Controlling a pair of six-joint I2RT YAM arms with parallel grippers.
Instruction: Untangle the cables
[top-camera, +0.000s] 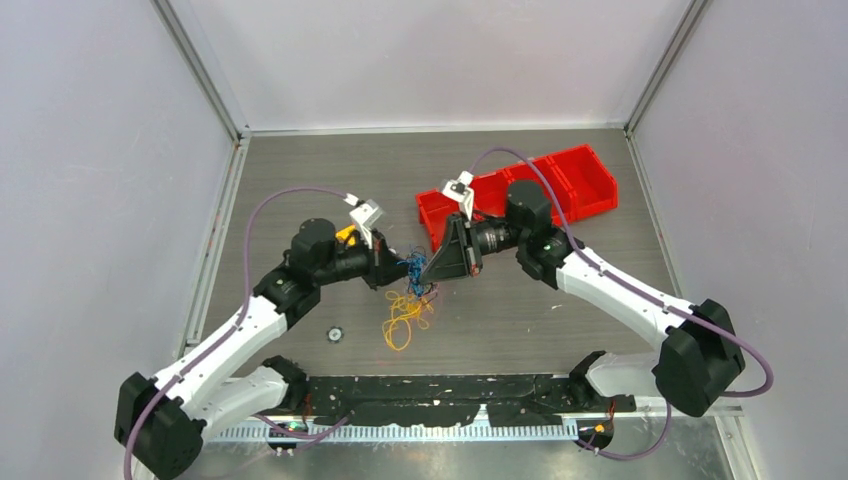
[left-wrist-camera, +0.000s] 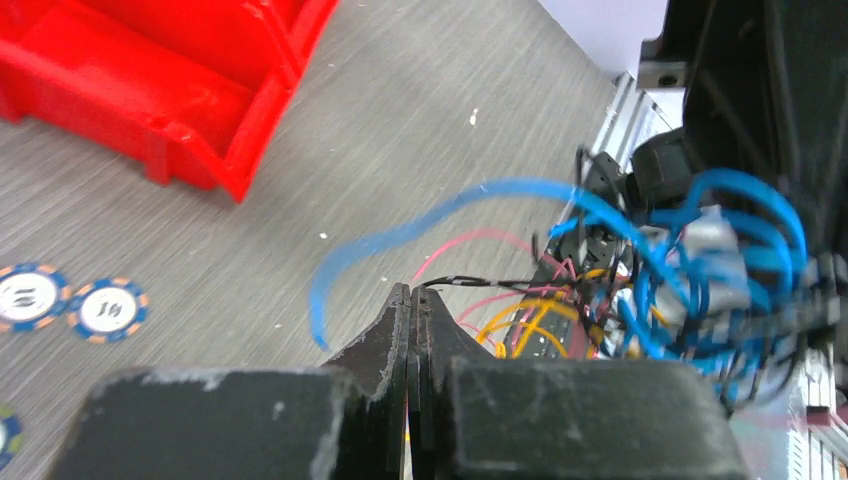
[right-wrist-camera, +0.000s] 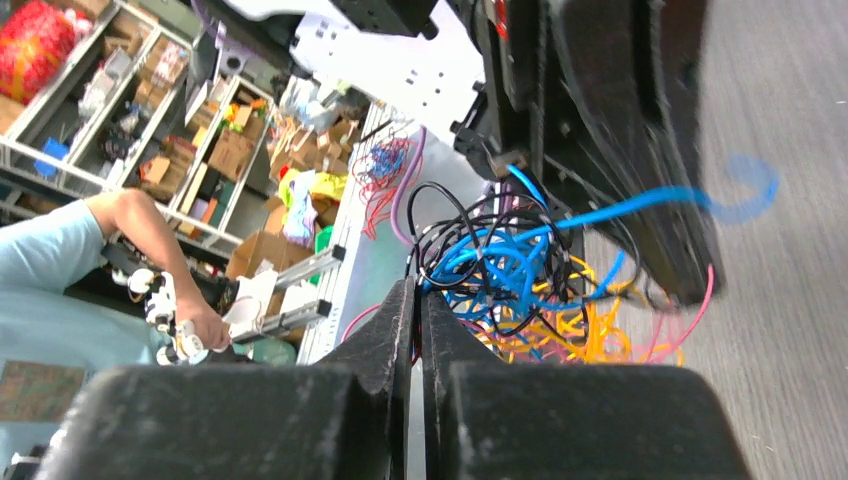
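The cables (top-camera: 411, 268) are a knot of thin blue, black, pink and yellow-orange wires hanging between my two grippers above the table's middle. Yellow-orange loops (top-camera: 400, 322) trail down onto the table. My left gripper (top-camera: 392, 270) (left-wrist-camera: 412, 290) is shut, and a taut black cable (left-wrist-camera: 490, 281) runs from its tips into the blue tangle (left-wrist-camera: 650, 260). From the right, my right gripper (top-camera: 429, 271) (right-wrist-camera: 412, 288) is shut on the knot (right-wrist-camera: 500, 262), with a red wire pinched between its fingers.
A row of red bins (top-camera: 560, 180) (left-wrist-camera: 150, 90) stands at the back right, just behind the right gripper. A small round disc (top-camera: 335, 333) lies left of the yellow loops. Three round chips (left-wrist-camera: 108, 308) lie on the table in the left wrist view.
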